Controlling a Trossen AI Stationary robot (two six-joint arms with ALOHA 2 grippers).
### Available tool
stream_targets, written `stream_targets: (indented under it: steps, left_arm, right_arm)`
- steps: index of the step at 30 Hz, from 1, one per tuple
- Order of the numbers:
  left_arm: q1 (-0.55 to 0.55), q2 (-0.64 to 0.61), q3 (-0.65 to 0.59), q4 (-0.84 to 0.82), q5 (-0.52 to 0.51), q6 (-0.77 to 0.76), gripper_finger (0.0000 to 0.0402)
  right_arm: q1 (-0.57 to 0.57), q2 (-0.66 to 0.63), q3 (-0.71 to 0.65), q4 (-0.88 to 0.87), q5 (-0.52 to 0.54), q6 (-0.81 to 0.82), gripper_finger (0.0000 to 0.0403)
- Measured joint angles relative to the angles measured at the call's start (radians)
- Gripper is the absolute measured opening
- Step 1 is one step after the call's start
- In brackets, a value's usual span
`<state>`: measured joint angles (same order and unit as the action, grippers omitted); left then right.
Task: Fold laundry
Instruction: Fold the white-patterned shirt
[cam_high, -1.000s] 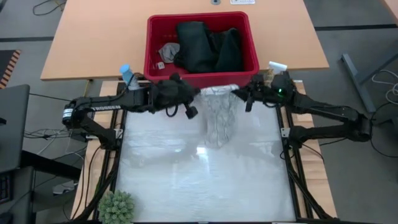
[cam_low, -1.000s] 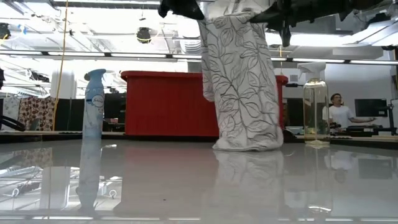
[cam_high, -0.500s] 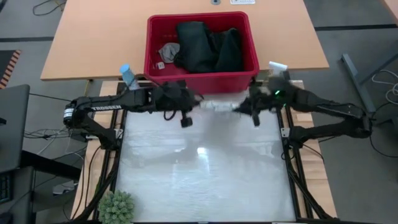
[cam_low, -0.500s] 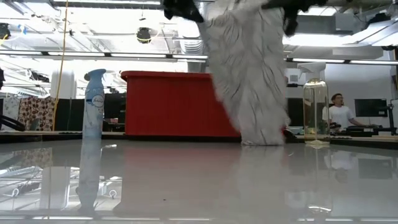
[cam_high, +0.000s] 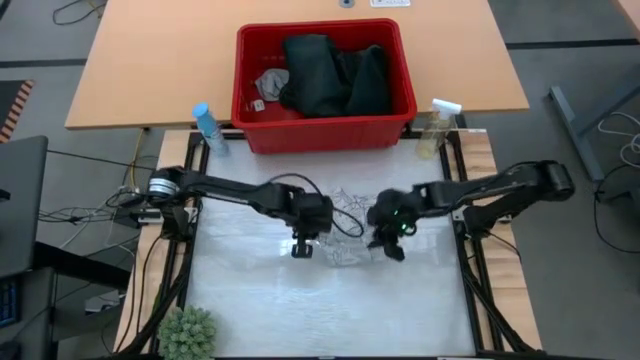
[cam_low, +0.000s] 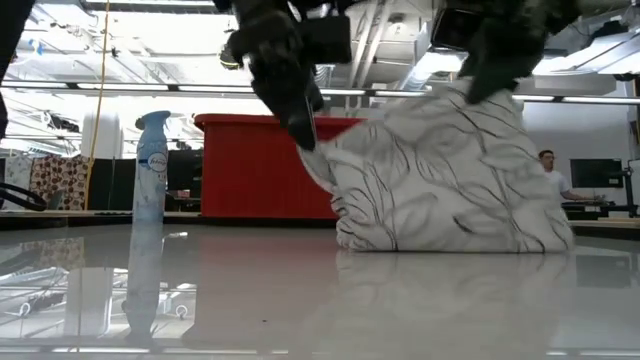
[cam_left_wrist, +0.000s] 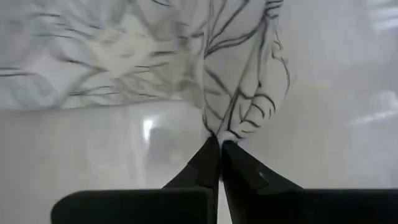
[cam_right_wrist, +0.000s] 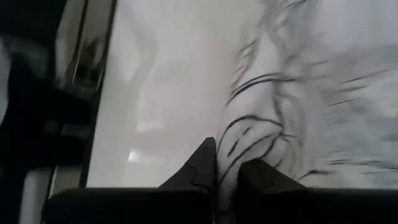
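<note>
Leaf-print cloth (cam_high: 345, 225) | we've swung it from 12 o'clock down onto worktop (cam_high: 250, 300) centre | left claw (cam_high: 303, 247) pinches corner; right claw (cam_high: 388, 245) pinches edge | ready to spread

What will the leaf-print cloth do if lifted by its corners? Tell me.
Probably floppy: the leaf-print cloth slumps in soft folds on the table between the left pincer and the right pincer. Likely light, since each pinches only a thin edge. It should drape, not hold shape.

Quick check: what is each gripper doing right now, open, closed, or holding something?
Left gripper: closed on a corner of the leaf-print cloth.
Right gripper: pinching the same cloth's edge between its fingers.
</note>
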<state>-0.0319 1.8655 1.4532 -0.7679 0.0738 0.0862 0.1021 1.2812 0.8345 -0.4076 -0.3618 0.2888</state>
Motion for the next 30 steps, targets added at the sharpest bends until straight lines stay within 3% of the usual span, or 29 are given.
stream_targets:
  steps: [5,15,23,26,30]
  left_arm:
    - [-0.006,0.034,-0.001,-0.015,0.156,0.007,0.0040]
    - [-0.001,0.033,0.006,-0.015,0.158,-0.003,0.0162]
    - [-0.001,0.033,0.006,0.170,0.239,-0.029,0.0185]
    - [0.003,0.033,0.006,0.246,0.192,-0.022,0.0183]
    - [0.034,0.033,-0.008,0.376,0.138,-0.017,0.0181]
  right_arm:
    - [0.084,0.096,0.000,-0.004,-0.093,-0.057,0.0063]
    - [0.152,0.147,0.000,-0.015,-0.136,-0.108,0.0075]
    - [0.279,0.146,0.000,-0.012,-0.130,-0.047,0.0171]
    - [0.338,0.146,0.000,-0.012,-0.049,0.010,0.0212]
    - [0.389,0.147,0.000,-0.012,0.216,0.073,0.0241]
